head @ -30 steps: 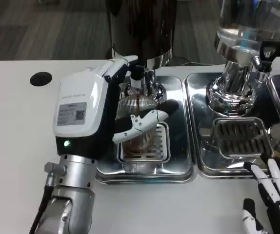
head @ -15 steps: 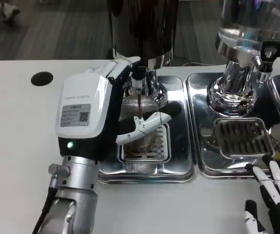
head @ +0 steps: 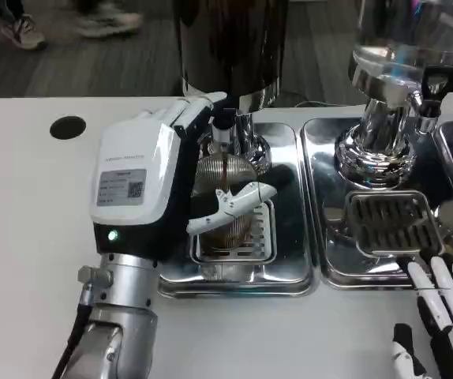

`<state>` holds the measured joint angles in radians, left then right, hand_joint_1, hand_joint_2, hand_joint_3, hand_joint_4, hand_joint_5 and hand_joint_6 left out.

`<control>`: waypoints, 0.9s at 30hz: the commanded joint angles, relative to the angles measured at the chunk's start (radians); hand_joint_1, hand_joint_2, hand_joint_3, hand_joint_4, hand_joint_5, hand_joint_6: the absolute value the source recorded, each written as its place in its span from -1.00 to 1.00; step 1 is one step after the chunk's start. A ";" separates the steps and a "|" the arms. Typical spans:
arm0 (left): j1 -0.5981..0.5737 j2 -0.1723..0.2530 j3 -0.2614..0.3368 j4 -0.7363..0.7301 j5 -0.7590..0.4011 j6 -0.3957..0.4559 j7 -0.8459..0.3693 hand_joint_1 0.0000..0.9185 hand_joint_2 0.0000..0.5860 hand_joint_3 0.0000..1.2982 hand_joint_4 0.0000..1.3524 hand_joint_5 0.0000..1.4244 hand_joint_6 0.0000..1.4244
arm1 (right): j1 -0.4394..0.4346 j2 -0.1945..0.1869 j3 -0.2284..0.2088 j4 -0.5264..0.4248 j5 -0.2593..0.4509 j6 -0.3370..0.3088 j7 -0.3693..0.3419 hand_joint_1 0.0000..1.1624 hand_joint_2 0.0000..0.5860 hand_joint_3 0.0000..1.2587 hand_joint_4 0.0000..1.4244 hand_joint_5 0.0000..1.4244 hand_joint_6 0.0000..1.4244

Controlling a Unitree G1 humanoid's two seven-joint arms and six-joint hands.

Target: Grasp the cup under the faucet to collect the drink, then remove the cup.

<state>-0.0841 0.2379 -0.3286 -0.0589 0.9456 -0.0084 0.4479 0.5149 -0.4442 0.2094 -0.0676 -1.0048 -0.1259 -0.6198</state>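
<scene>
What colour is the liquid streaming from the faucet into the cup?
Dark brown, a thin stream falling into the clear ribbed cup; clearest in the head view.

The cup is held above the drip tray, directly under the faucet of the dispenser that rises behind the tray. The left hand is at the cup's left side, its fingers wrapped across the cup's front. To the right of the drip tray sits a second tray carrying another dispenser. The right hand rests on the surface just in front of that second tray's right end.
</scene>
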 commanded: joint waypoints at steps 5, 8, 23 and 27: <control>0.047 0.016 -0.009 0.029 -0.009 -0.003 -0.027 -1.00 -0.67 -0.36 -0.44 -0.26 -0.34 | 0.006 -0.004 0.016 -0.022 -0.082 0.061 -0.003 -0.83 0.82 -1.00 -1.00 -1.00 -0.99; 0.050 0.020 -0.012 0.024 0.000 -0.004 -0.025 -1.00 -0.67 -0.36 -0.44 -0.26 -0.34 | 0.004 -0.003 0.023 -0.022 -0.104 0.083 -0.004 -0.88 0.80 -1.00 -1.00 -1.00 -1.00; 0.032 0.016 -0.012 0.035 -0.002 0.001 -0.032 -1.00 -0.66 -0.36 -0.44 -0.26 -0.34 | -0.001 -0.006 0.018 -0.012 -0.062 0.080 -0.009 -0.87 0.85 -0.99 -1.00 -1.00 -1.00; 0.030 0.016 -0.014 0.039 0.000 0.002 -0.032 -1.00 -0.66 -0.36 -0.44 -0.26 -0.34 | 0.001 -0.011 0.015 -0.012 -0.054 0.079 -0.013 -0.84 0.86 -0.98 -1.00 -1.00 -1.00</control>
<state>-0.0811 0.2399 -0.3274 -0.0570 0.9461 -0.0161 0.4519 0.5148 -0.4454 0.2340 -0.0822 -1.0701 -0.0420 -0.6199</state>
